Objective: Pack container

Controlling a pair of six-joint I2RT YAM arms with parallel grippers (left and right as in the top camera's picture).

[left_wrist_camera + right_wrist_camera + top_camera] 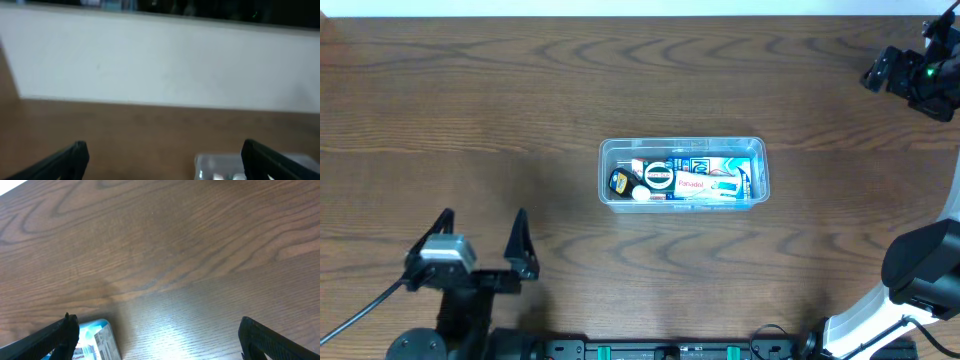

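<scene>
One container (683, 172) stands on the bench (470, 100), about at its middle and a little to the right. It is a clear plastic rectangular tub with rounded corners and a rimmed edge, its long side running left to right. It is filled with small packets lying flat. One white box (692, 184) with red lettering lies along the near wall, and teal-and-white packets (727, 167) lie behind it; how many there are I cannot tell. At the left end sit one round black-and-white item (657, 177), one small yellow-and-black item (618, 181) and one small white round piece (640, 195).

The bench is dark brown wood with a bold wavy grain.

There are two arms. The left end effector (482, 238) stands wide and holds nothing, at the near left, well apart from the tub. The right end effector (157, 325) is also wide and holds nothing, at the far right.
</scene>
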